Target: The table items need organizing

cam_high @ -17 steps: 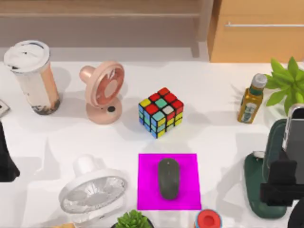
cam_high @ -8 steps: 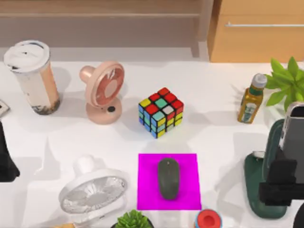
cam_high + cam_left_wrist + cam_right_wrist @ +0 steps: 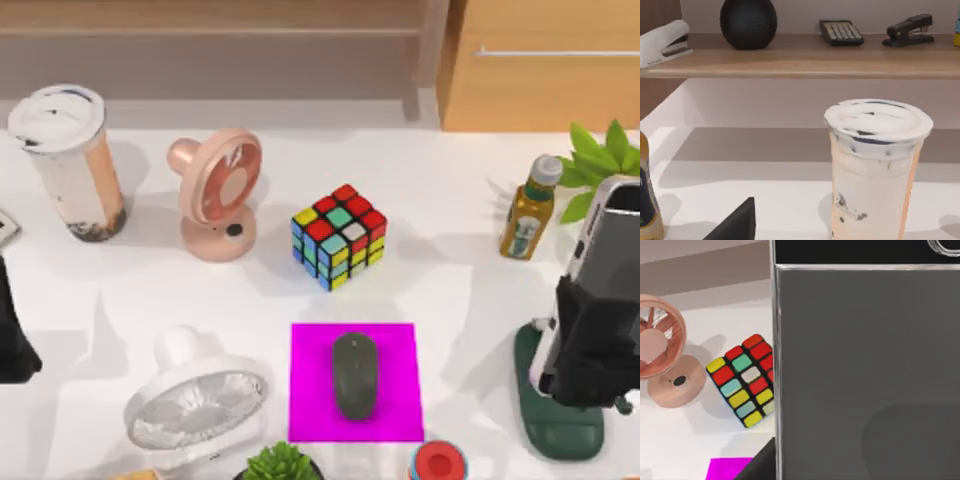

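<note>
The dark grey mouse (image 3: 355, 375) lies on a magenta mat (image 3: 310, 400) at the front centre of the white table (image 3: 450, 260). The white-lidded cup (image 3: 65, 160) with brownish drink stands upright at the back left and looms close in the left wrist view (image 3: 875, 165). My right gripper (image 3: 598, 335) is shut on the silver-edged smartphone (image 3: 612, 235), which is held upright above a dark green stand (image 3: 555, 410). The phone's grey face (image 3: 865, 375) covers most of the right wrist view. My left arm (image 3: 10, 335) is parked at the left edge.
A puzzle cube (image 3: 340, 235) sits mid-table, a pink fan (image 3: 215, 195) behind it to the left, a white fan (image 3: 195, 405) at the front left. A bottle (image 3: 527, 208) and a plant (image 3: 605, 165) stand at the back right. A red-capped object (image 3: 438, 462) is at the front edge.
My right arm has shifted left and toward the back with the smartphone, bringing it over the green stand. Everything else has stayed still.
</note>
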You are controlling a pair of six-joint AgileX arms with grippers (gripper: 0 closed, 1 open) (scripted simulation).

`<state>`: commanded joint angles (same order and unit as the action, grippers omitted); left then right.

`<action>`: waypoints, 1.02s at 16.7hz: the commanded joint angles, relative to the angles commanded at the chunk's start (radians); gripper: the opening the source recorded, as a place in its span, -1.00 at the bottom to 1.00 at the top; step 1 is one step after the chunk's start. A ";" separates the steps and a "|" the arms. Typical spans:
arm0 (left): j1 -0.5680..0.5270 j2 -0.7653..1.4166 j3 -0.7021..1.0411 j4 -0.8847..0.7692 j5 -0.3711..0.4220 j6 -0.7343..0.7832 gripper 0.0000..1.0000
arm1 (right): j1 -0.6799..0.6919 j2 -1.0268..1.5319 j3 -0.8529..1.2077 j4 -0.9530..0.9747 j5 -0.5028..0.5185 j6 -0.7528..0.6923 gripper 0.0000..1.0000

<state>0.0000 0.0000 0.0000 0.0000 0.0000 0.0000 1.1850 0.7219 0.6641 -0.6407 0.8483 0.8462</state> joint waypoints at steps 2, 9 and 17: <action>0.000 0.000 0.000 0.000 0.000 0.000 1.00 | -0.058 0.008 -0.052 0.041 -0.002 -0.065 -1.00; 0.000 0.000 0.000 0.000 0.000 0.000 1.00 | -0.198 0.137 -0.158 0.217 0.031 -0.222 -1.00; 0.000 0.000 0.000 0.000 0.000 0.000 1.00 | -0.199 0.141 -0.158 0.221 0.032 -0.224 -0.40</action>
<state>0.0000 0.0000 0.0000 0.0000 0.0000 0.0000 0.9856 0.8629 0.5058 -0.4198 0.8799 0.6222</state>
